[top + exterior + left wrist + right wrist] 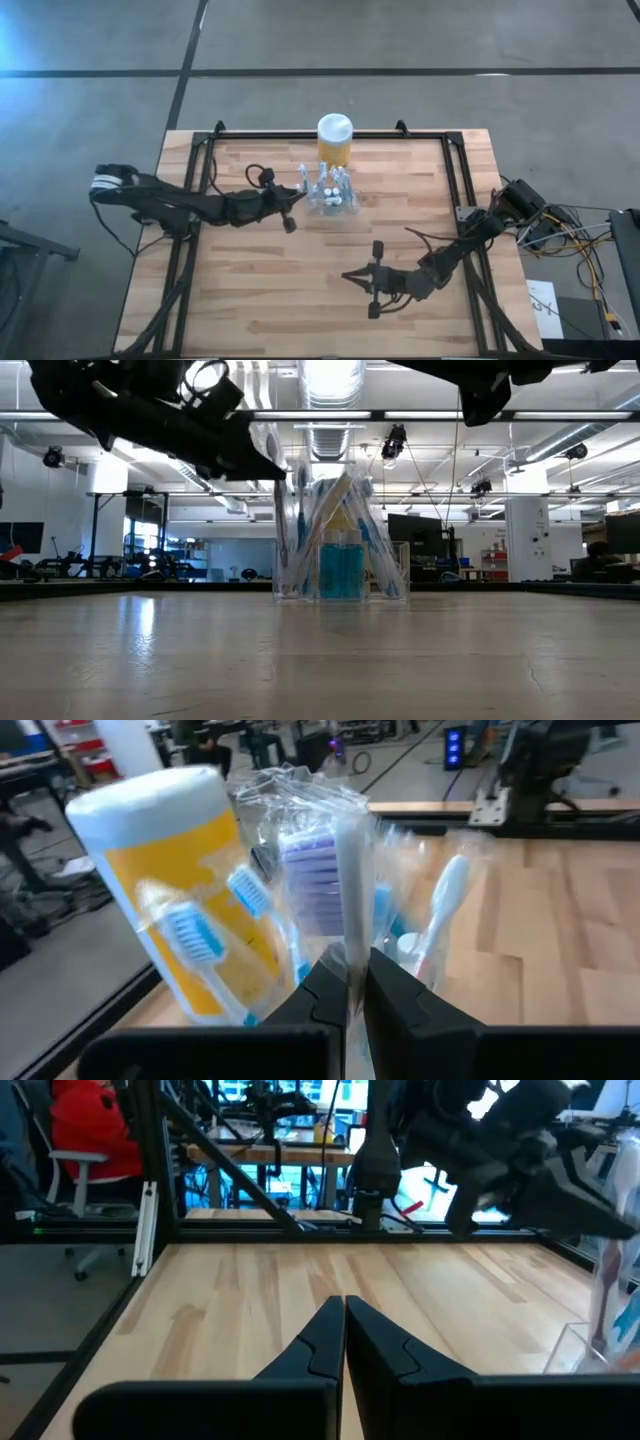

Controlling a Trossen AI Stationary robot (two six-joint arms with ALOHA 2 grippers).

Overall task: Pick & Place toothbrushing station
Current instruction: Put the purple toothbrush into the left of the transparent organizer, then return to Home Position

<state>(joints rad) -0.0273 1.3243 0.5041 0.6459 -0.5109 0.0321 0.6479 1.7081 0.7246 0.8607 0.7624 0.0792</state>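
Two grippers show: the left gripper (355, 985) is clenched on a wrapped toothbrush in the toothbrushing station (329, 192), which stands near the table's (250, 290) far edge, just before the yellow jar (334, 139). Fingers pressed together on nothing, the right gripper (344, 1330) hangs nearer the front edge.

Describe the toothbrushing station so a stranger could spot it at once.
On the wooden table, find the yellow jar with a white lid at the far edge. Just in front stands the toothbrushing station: low, see-through plastic, holding toothbrushes, one gripped by the left gripper.
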